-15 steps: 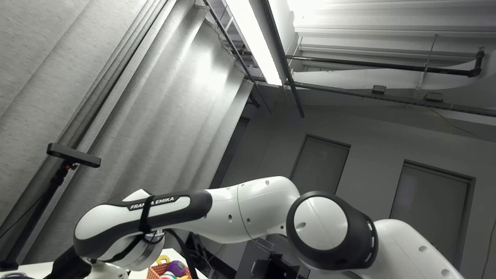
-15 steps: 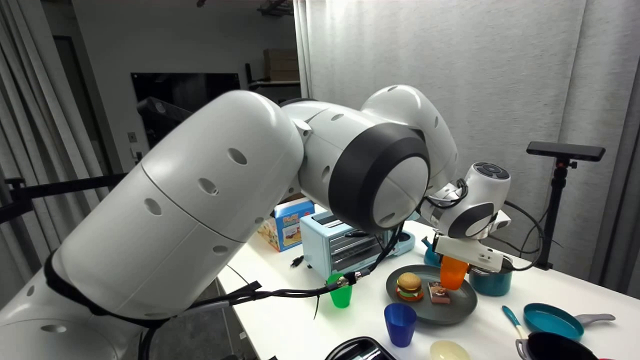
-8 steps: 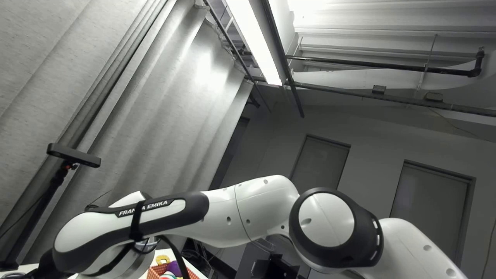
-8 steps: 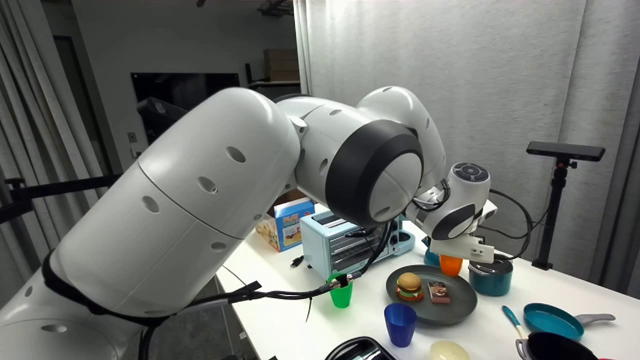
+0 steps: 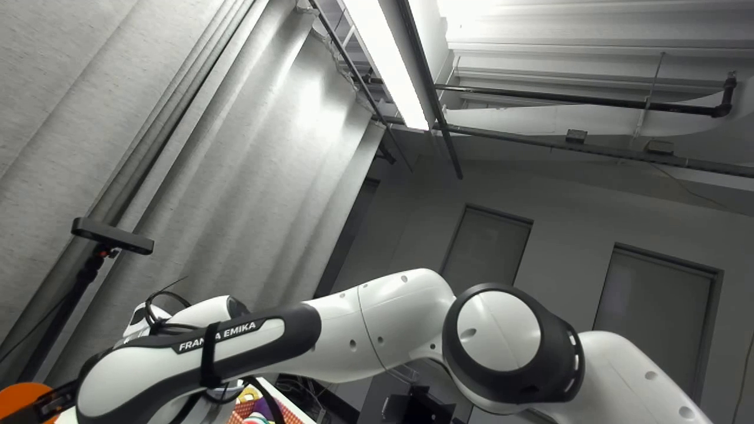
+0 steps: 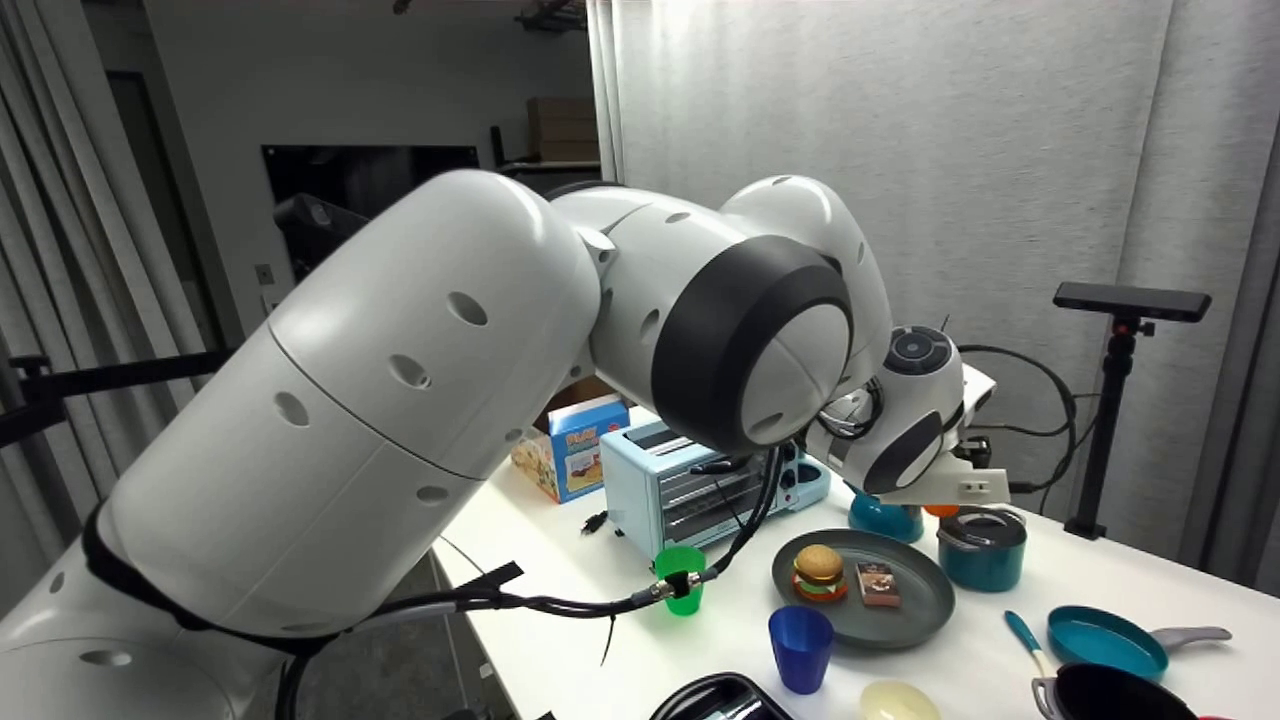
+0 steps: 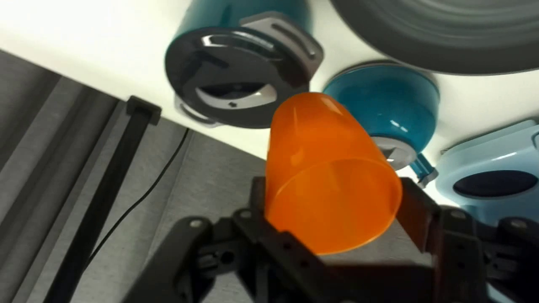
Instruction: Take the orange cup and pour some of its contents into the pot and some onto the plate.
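My gripper is shut on the orange cup, with one dark finger against each side. The cup's mouth faces the wrist camera, and nothing shows inside it. In the exterior views only a sliver of the cup and a rounded orange part of the cup are visible. Beyond the cup in the wrist view stands a teal lidded pot, also seen as the pot right of the plate. The dark grey plate carries a toy burger and a small box; its edge tops the wrist view.
A teal kettle stands between pot and plate, near the light blue toaster oven. Blue cup, green cup, teal pan and a dark-inside pot share the table. A camera stand rises behind.
The orange cup has moved from above the plate back toward the kettle and pot, now mostly hidden in an exterior view. The hand has turned, and orange has appeared at an exterior view's lower left.
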{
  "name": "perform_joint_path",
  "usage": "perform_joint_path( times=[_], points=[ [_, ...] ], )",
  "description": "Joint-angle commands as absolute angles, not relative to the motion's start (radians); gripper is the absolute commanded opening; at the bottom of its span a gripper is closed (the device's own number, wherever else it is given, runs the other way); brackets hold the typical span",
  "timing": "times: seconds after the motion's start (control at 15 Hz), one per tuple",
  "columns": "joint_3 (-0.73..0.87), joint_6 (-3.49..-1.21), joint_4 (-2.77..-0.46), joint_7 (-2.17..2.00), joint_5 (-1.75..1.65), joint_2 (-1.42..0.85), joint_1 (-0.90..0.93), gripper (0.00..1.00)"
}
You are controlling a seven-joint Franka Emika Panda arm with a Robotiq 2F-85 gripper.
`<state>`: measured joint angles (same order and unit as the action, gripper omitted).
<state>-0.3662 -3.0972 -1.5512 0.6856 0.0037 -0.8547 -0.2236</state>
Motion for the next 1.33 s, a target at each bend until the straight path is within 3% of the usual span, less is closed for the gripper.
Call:
perform_joint_path(
  times=[0.0,1.27],
  points=[
    [-0.338,-3.239,-1.580,0.766,-0.070,-0.855,-0.251,0.51],
    [-0.260,-3.569,-1.714,0.937,-0.106,-0.814,-0.205,0.51]
  ],
)
